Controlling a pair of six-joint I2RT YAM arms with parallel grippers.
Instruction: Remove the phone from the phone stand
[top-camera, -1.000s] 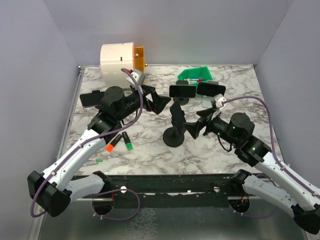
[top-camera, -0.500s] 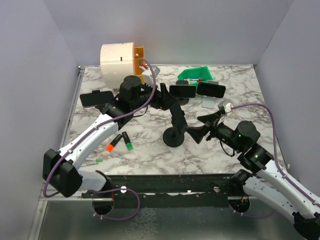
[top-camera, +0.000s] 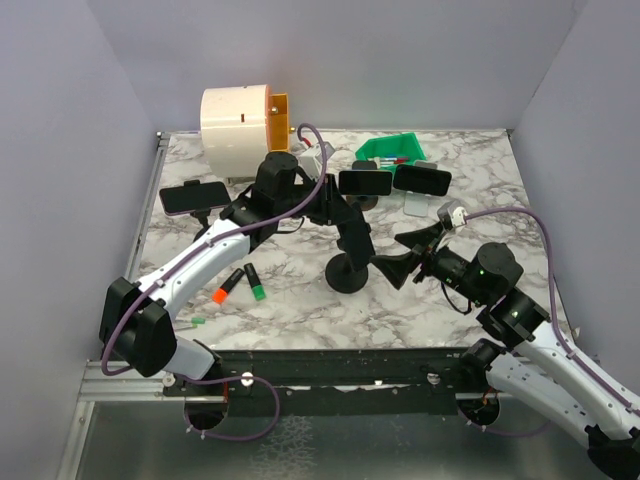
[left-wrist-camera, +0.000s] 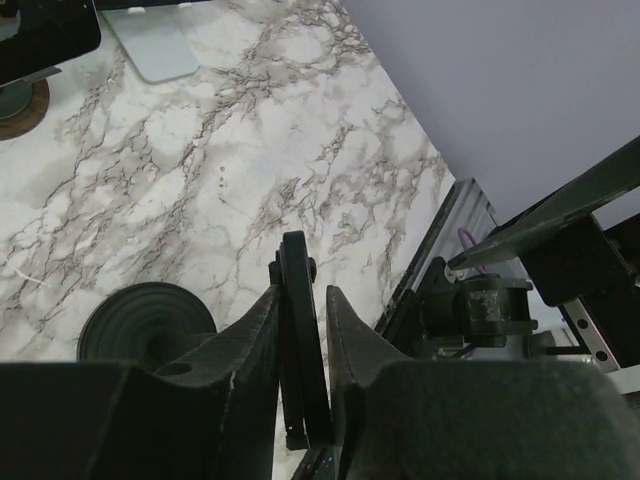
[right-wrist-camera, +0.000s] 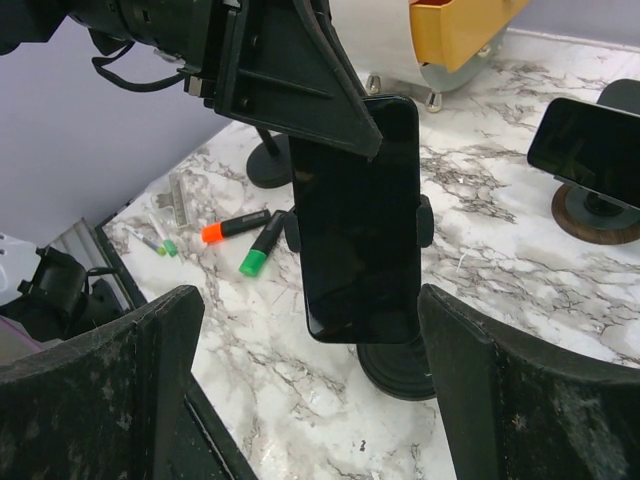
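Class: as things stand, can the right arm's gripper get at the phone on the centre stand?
Probably yes: the right gripper is open, facing the phone with nothing between; the left gripper grips only its upper edge.

Gloss on the screen, matt almost everywhere else.
The phone has a smooth, glossy black glass face, and its stand is matt black plastic. The table is a smooth, grey-veined, marble-look top with a faint sheen. At one o'clock the green bin is shiny plastic. At eleven o'clock the cream drum looks matt.
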